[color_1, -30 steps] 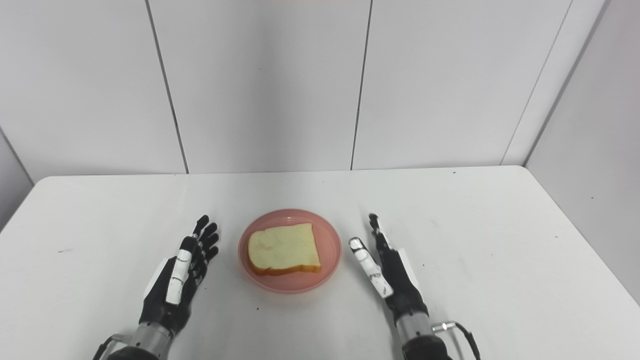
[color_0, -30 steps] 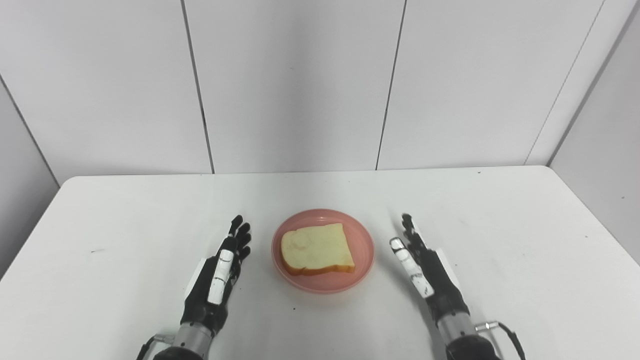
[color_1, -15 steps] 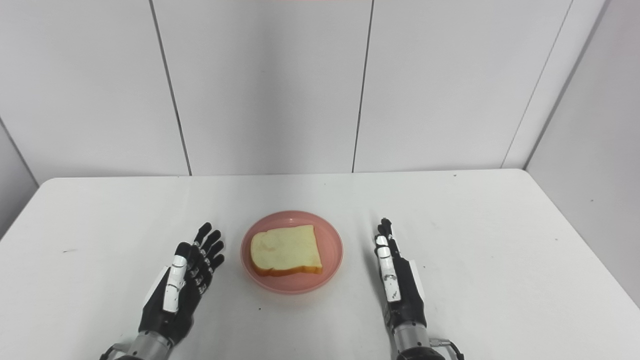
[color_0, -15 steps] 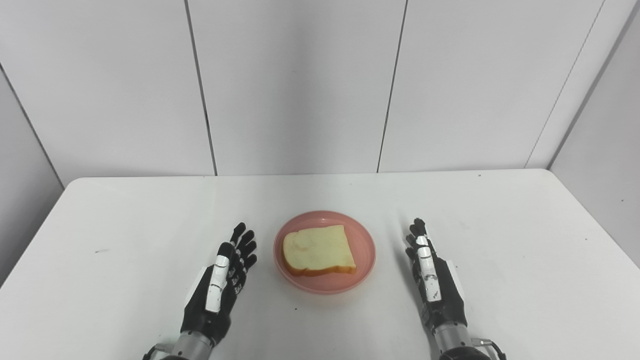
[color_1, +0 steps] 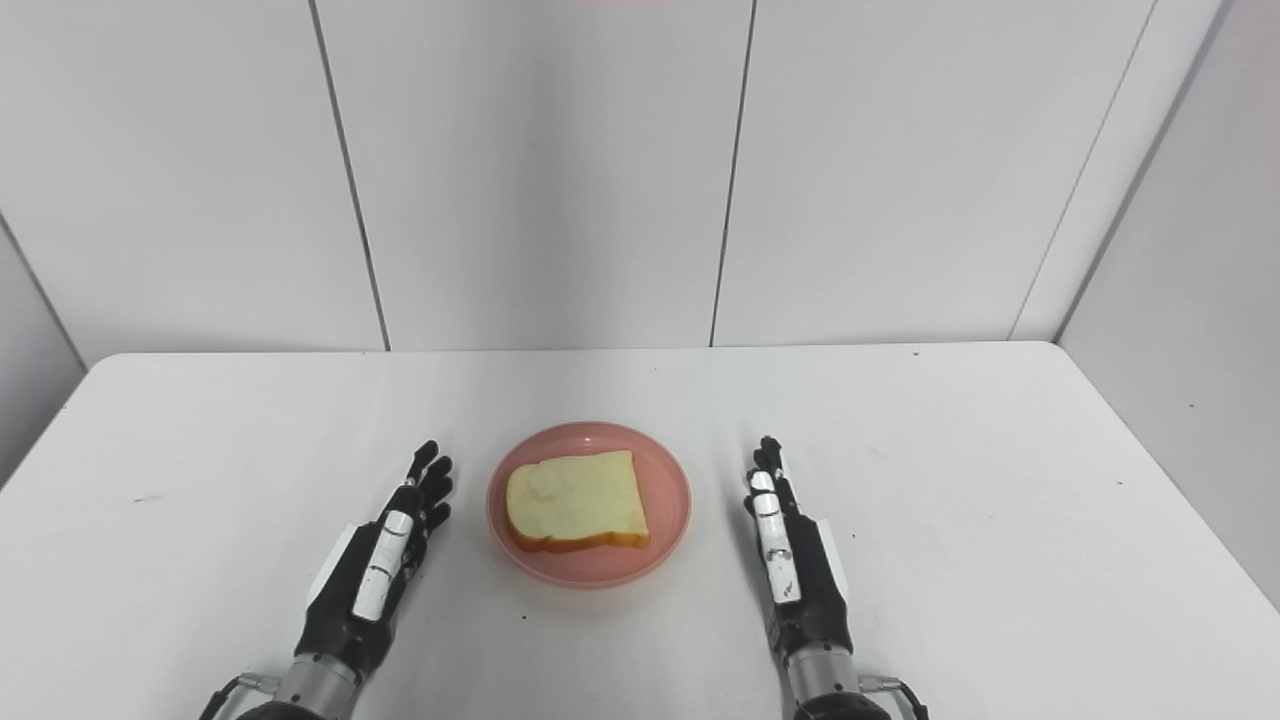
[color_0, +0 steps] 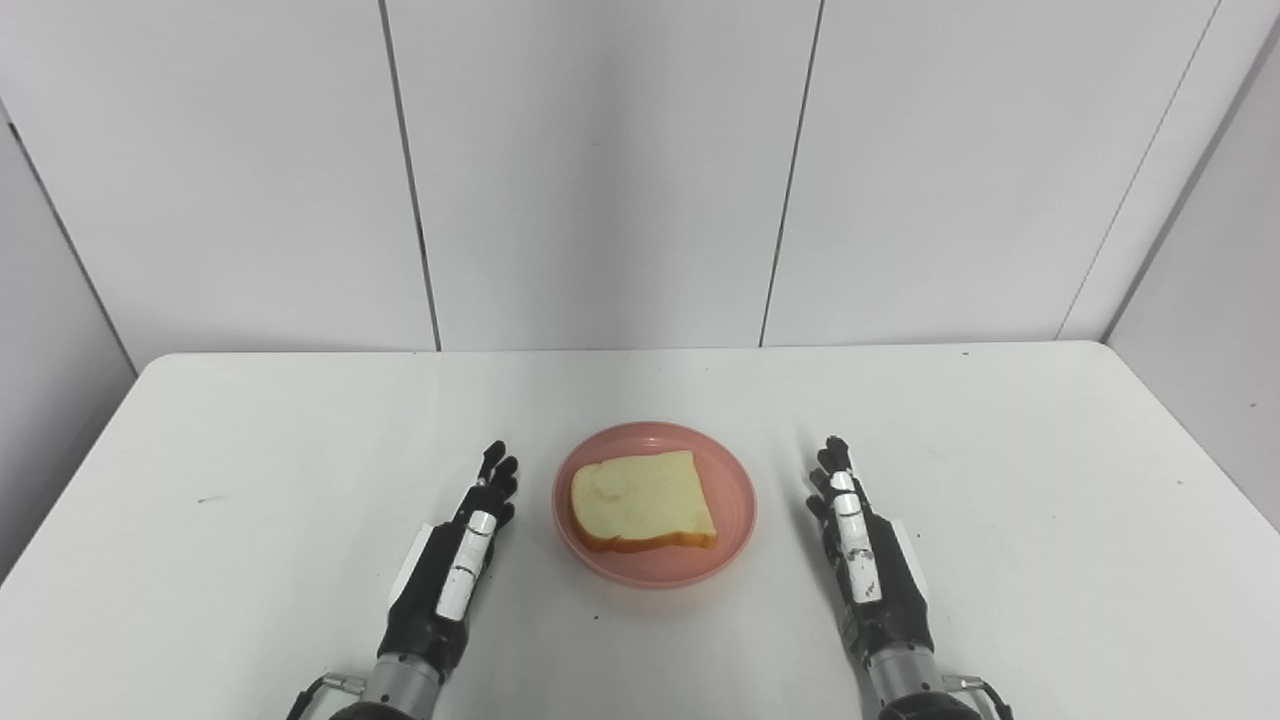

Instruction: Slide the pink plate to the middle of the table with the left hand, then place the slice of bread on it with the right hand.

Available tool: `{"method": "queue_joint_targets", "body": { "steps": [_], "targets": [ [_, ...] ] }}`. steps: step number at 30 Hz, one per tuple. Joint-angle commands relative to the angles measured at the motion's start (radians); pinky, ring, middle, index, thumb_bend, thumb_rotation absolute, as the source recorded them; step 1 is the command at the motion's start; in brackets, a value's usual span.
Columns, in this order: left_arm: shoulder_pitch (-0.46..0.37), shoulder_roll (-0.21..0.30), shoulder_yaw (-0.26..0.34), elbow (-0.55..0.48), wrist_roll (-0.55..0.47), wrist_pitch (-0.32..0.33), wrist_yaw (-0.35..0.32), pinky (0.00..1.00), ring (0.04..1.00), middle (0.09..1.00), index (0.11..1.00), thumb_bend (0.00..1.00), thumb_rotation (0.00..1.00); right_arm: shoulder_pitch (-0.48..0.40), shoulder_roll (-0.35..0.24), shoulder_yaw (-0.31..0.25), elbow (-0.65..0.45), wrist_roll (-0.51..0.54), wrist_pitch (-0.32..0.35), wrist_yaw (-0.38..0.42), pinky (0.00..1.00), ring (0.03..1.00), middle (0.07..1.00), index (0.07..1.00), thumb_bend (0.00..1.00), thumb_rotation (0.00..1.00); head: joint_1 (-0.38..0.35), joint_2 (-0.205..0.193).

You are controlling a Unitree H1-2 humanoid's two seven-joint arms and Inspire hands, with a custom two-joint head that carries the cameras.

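Pale grey wall panels (color_0: 600,170) with thin dark vertical seams close off the far side of the scene, and a side wall angles in at the right. In front of them lies a white tabletop (color_0: 250,430) with rounded far corners and a few small dark specks on its surface.

At the near left, the left robot hand (color_0: 455,570) rests low over the tabletop, its black fingers (color_0: 495,475) stretched out straight toward the far side and held a little apart, with a white segment along the thumb side. It holds nothing and sits just beside the left rim of the plate, not touching it.

In the middle of the tabletop stands the pink plate (color_0: 735,500), round and shallow. The slice of bread (color_0: 640,500) lies flat in it, pale crumb up, with a golden crust showing along the near edge; it sits within the rim.

At the near right, the right robot hand (color_0: 865,560) is turned on edge, fingers straight and pointing to the far side, held loosely together with nothing in its grasp. It is near the plate's right rim with a clear strip of tabletop between them.
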Motion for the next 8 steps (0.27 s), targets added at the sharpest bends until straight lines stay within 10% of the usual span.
{"method": "queue_joint_targets", "body": {
  "steps": [1, 8],
  "targets": [
    [0.012, 0.011, 0.004, 0.020, 0.007, 0.060, 0.005, 1.00, 1.000, 1.000, 1.000, 0.62, 1.00, 0.016, 0.007, 0.012, 0.024, 0.009, -0.006, 0.010, 0.99, 0.992, 1.000, 1.000, 0.26, 1.00, 0.002, 0.000],
    [-0.001, 0.010, 0.002, 0.045, 0.020, 0.032, 0.010, 1.00, 1.000, 1.000, 1.000, 0.64, 1.00, 0.017, -0.004, 0.029, 0.013, 0.000, 0.005, 0.016, 1.00, 0.996, 1.000, 1.000, 0.28, 1.00, 0.005, 0.002]
  ]
}}
